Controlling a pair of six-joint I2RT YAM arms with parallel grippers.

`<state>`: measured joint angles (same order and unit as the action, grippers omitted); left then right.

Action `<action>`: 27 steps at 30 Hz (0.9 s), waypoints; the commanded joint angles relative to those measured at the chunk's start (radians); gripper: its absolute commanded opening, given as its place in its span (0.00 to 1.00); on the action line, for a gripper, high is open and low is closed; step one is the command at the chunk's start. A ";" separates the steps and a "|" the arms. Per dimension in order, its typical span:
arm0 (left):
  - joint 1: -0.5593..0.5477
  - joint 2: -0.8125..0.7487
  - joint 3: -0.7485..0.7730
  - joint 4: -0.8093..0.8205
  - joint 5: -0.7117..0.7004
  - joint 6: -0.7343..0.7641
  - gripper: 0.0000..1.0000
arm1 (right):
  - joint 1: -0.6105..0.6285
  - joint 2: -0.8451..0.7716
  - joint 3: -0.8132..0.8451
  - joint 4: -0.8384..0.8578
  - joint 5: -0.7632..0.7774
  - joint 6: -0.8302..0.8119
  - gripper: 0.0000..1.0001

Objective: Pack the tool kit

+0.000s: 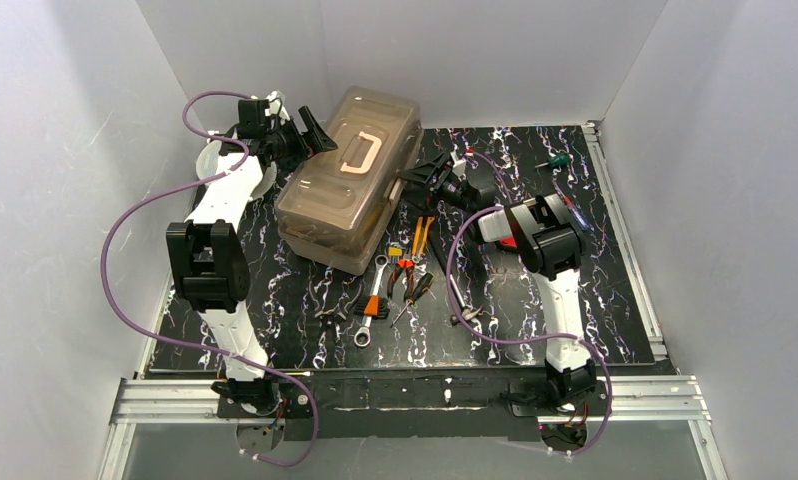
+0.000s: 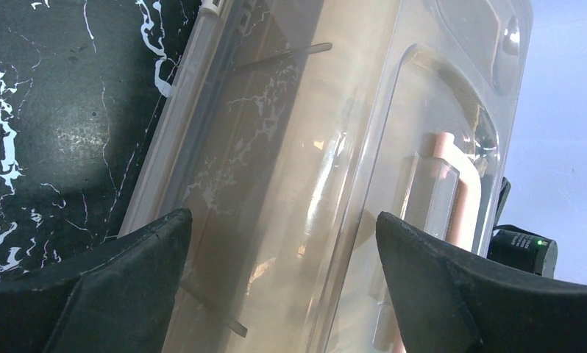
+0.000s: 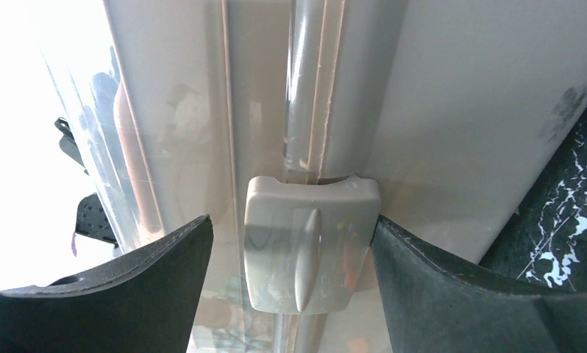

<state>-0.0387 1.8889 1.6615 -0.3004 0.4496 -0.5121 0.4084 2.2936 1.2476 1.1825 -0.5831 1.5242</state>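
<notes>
On the black white-veined mat [image 1: 615, 260], the large tan plastic toolbox [image 1: 345, 190] sits closed by the far edge, left of centre. My right gripper [image 3: 290, 220] straddles its cream latch [image 3: 309, 254], jaws wide. My left gripper [image 2: 283, 215] gapes over the lid. I'd centre on the latch before pinching.

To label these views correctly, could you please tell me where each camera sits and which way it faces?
Top external: fixed above and behind, looking down at the table, toolbox, loose tools, left arm and right arm.
Left wrist: on the left arm, facing the toolbox lid and handle; the open left gripper shows.
Right wrist: on the right arm, facing the toolbox's latch; the open right gripper flanks it.
Shared: top and left wrist both show the handle.
</notes>
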 commanded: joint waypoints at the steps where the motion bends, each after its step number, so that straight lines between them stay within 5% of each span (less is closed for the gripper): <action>1: -0.029 -0.003 -0.009 -0.054 0.092 -0.001 0.93 | 0.035 -0.023 0.051 0.152 0.019 0.072 0.83; 10: -0.030 -0.027 -0.025 -0.049 0.085 0.000 0.93 | 0.032 -0.103 0.017 0.083 0.003 0.047 0.47; 21: -0.040 -0.055 -0.037 -0.061 0.060 0.014 0.93 | 0.026 -0.213 -0.037 -0.141 0.010 -0.101 0.28; 27: -0.048 -0.060 -0.023 -0.079 0.034 0.030 0.93 | 0.026 -0.306 -0.024 -0.441 0.069 -0.266 0.24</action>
<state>-0.0430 1.8822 1.6493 -0.2878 0.4513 -0.5015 0.4172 2.1268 1.1845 0.8480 -0.5481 1.4002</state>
